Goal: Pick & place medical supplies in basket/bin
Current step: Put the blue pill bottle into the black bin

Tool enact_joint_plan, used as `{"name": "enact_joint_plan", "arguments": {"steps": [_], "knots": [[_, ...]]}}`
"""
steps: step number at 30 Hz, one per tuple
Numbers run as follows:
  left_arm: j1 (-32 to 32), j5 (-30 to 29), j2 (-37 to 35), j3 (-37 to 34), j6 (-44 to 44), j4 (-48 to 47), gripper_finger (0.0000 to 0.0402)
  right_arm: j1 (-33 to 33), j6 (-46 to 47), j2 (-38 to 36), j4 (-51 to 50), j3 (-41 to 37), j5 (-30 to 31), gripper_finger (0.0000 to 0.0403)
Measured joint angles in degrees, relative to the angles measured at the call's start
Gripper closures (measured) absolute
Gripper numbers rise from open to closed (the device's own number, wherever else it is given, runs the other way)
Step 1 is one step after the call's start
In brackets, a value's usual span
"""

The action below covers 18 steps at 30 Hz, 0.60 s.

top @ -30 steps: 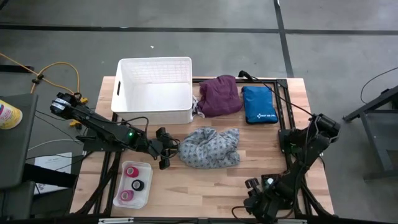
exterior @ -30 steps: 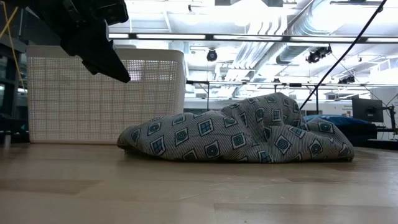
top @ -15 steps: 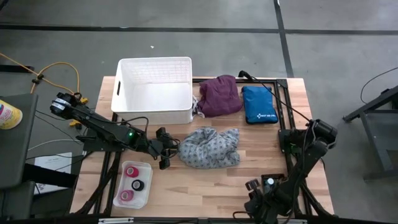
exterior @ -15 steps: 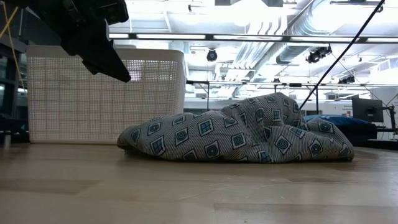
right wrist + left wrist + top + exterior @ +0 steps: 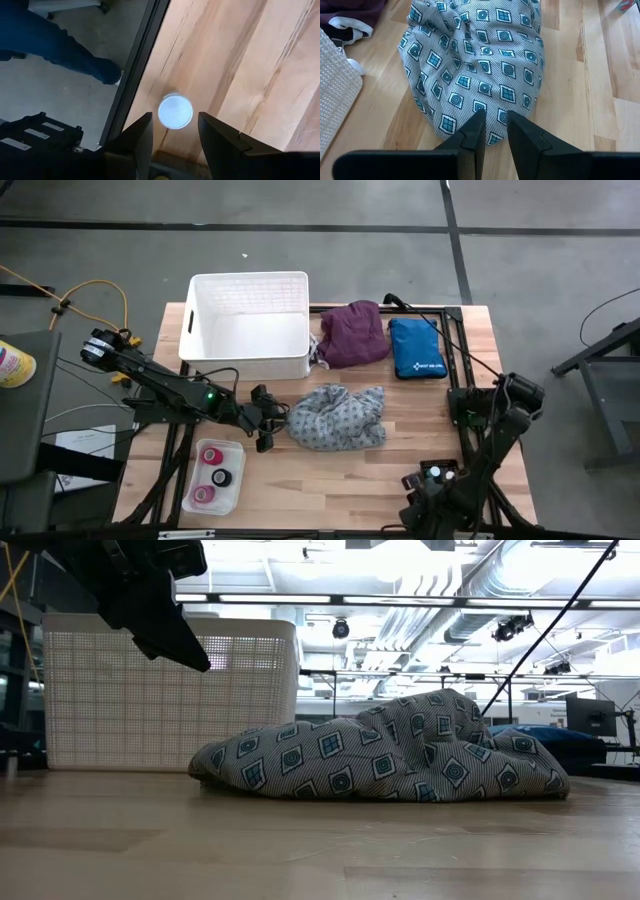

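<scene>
The left gripper (image 5: pixel 266 420) hangs just left of the grey dotted garment (image 5: pixel 337 416), fingers parted by a narrow gap, holding nothing; the basket (image 5: pixel 248 325) stands behind it; the right gripper (image 5: pixel 172 131), jaws apart and empty, hovers over a white-capped vial (image 5: pixel 175 111) at the near right edge.

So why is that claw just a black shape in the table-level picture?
Low view: the left claw hangs against bright ceiling lights, so it is backlit; the patterned cloth stays evenly lit. Left wrist view: the same claw's fingers look equally dark but sharp-edged.
</scene>
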Motion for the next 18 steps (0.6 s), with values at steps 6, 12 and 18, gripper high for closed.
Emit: {"name": "enact_joint_plan", "arguments": {"steps": [6,12,18], "knots": [[0.0,0.0,0.0,0.0,0.0,0.0,0.0327,1.0,3.0,0.0,-1.9,0.0,0.2,0.0259],[0.0,0.0,0.0,0.0,0.0,0.0,0.0327,1.0,3.2,0.0,-2.2,0.0,0.5,0.0259],[0.0,0.0,0.0,0.0,0.0,0.0,0.0327,1.0,4.1,0.0,-2.3,0.0,1.5,0.0259]]}}
